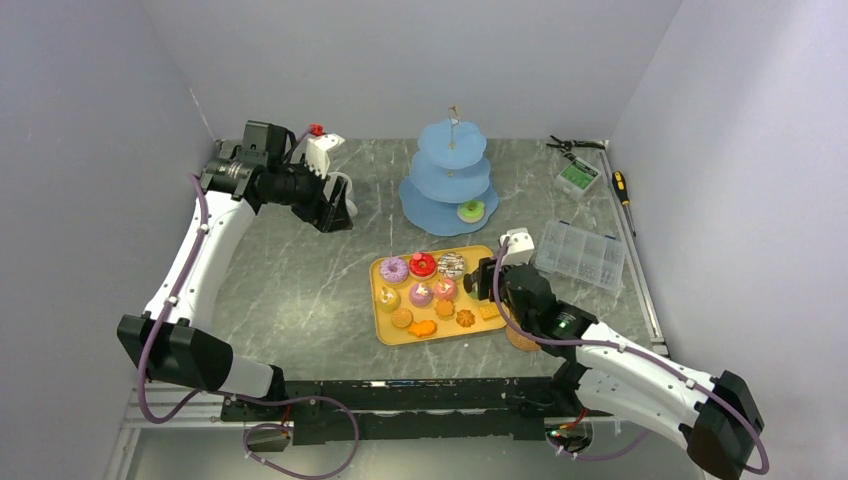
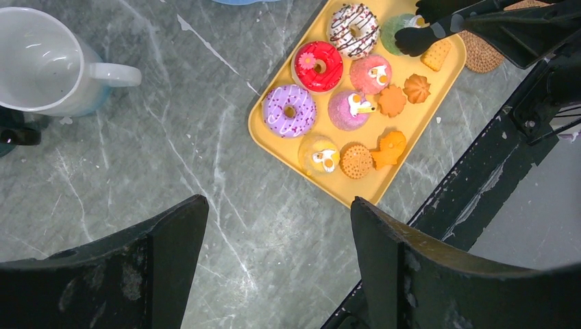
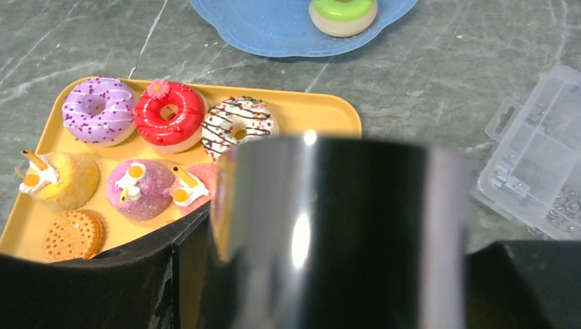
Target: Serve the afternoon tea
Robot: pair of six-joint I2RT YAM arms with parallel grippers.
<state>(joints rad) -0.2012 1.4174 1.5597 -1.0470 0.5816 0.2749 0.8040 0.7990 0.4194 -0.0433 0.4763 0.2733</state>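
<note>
Now | tray (image 3: 312, 113): doughnuts (image 3: 185, 127) | stand (image 1: 430, 205): doughnut (image 3: 329, 10) | left end effector (image 2: 277, 205) apart | right end effector (image 3: 336, 267) apart

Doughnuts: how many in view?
4. Purple doughnut, red doughnut and white doughnut in a row on the tray; green doughnut on the stand, bottom tier. The right gripper may hide more.

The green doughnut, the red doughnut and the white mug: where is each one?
green doughnut (image 3: 342, 9), right wrist view, on its green icing.
red doughnut (image 2: 334, 68), left wrist view, on the icing beside its hole.
white mug (image 2: 34, 58), left wrist view, on its inside wall.
</note>
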